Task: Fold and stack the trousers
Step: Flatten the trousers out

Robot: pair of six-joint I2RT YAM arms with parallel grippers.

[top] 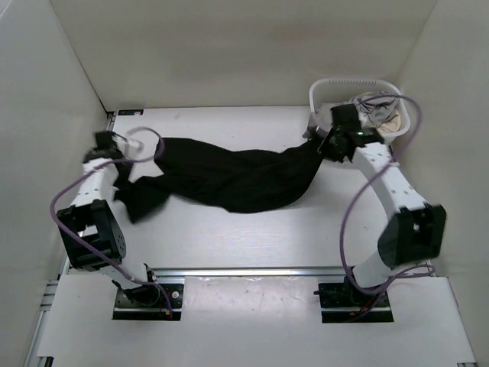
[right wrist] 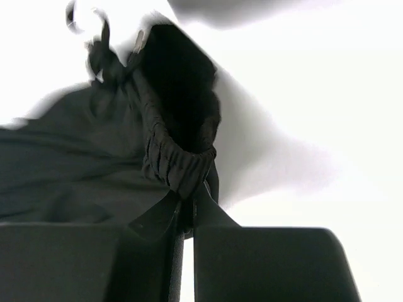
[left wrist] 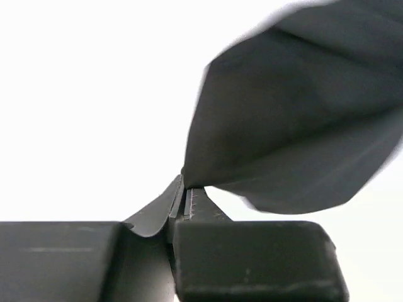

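Note:
The black trousers (top: 229, 177) lie stretched across the middle of the table, running from the left arm to the right arm. My left gripper (top: 128, 155) is at their left end. In the left wrist view it is shut (left wrist: 184, 192) on a corner of the black fabric (left wrist: 296, 119), which hangs lifted above the white table. My right gripper (top: 325, 145) is at their right end. In the right wrist view it is shut (right wrist: 187, 196) on the gathered elastic waistband (right wrist: 176, 160), with the rest of the trousers (right wrist: 69, 170) spreading to the left.
A white basket (top: 348, 81) stands at the back right corner and holds a light grey garment (top: 374, 103) and a beige cloth (top: 393, 124). White walls enclose the table on the left, back and right. Purple cables loop beside both arms.

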